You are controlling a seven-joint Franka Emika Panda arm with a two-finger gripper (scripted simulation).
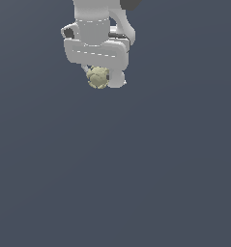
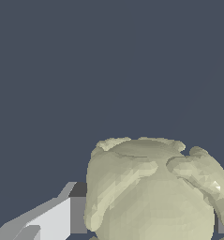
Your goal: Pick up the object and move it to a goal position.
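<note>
Though its far side is hidden, ball (image 1: 98,78) sits clasped in gripper (image 1: 103,79), fingertips obscured.

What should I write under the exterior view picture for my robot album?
White gripper holding a lumpy pale yellow ball against a plain dark blue-grey background.

A flat, plain, dark blue-grey desk (image 1: 136,169) is seen in the exterior view. Nearly the whole picture is filled by it. No lines, marks or edges can be made out on it, and the same colour is kept from one side to the other. In the wrist view, the same dark blue-grey desk (image 2: 85,70) is seen as a smooth, even field. It cannot be told from either picture if anything is lying right on it.
</note>
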